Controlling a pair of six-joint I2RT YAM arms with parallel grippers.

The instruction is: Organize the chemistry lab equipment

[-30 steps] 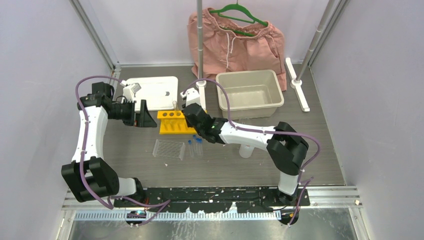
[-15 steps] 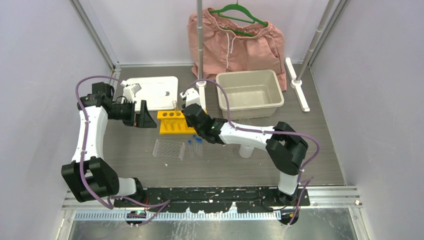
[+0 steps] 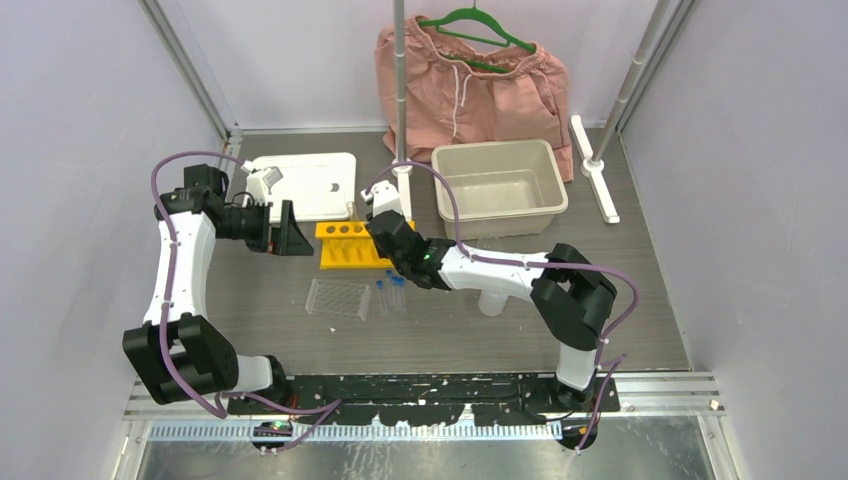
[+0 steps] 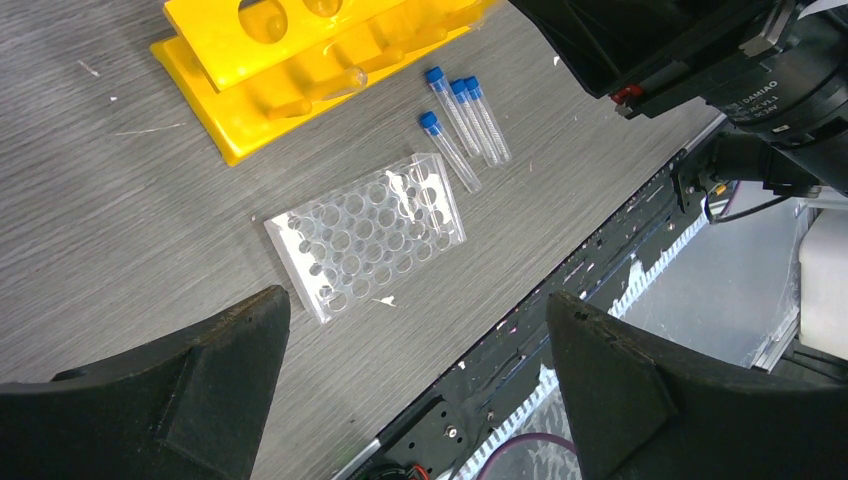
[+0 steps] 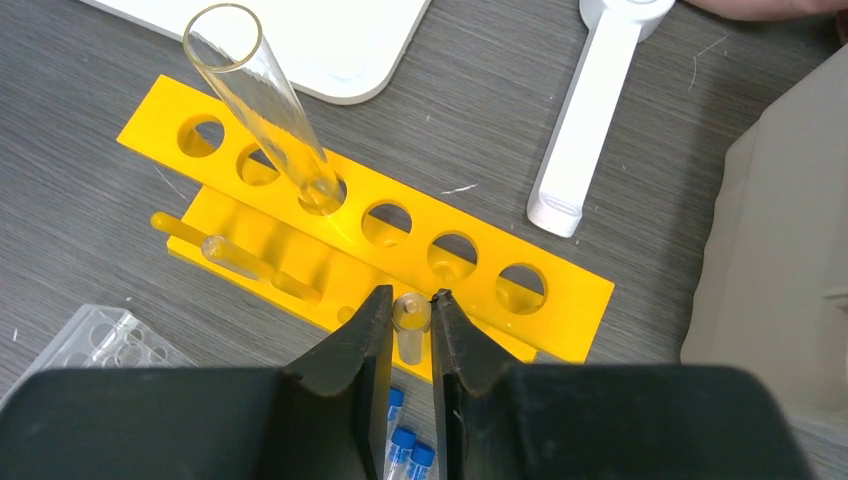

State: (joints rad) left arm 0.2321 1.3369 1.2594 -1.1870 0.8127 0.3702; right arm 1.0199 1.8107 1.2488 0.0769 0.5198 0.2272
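The yellow holed test-tube rack (image 3: 345, 246) (image 5: 300, 205) (image 4: 250, 75) lies mid-table, with one tall clear tube (image 5: 262, 100) leaning in a hole. My right gripper (image 5: 410, 297) (image 3: 384, 213) hangs over the rack's near edge, shut on a small clear tube (image 5: 410, 330). Four blue-capped tubes (image 3: 390, 291) (image 4: 462, 115) lie on the table just in front of the rack, beside the clear plastic tray (image 3: 338, 298) (image 4: 365, 235). My left gripper (image 4: 415, 300) (image 3: 290, 233) is held above the table left of the rack, open, with nothing between its fingers.
A beige bin (image 3: 545, 205) stands at the back right and a white board (image 3: 310, 185) at the back left. Pink shorts (image 3: 470, 85) hang on a pole whose white foot (image 5: 590, 110) lies behind the rack. A white container (image 3: 490, 300) shows under the right arm.
The right gripper has sunk very slightly over the rack, still holding the tube. The left arm has not moved.
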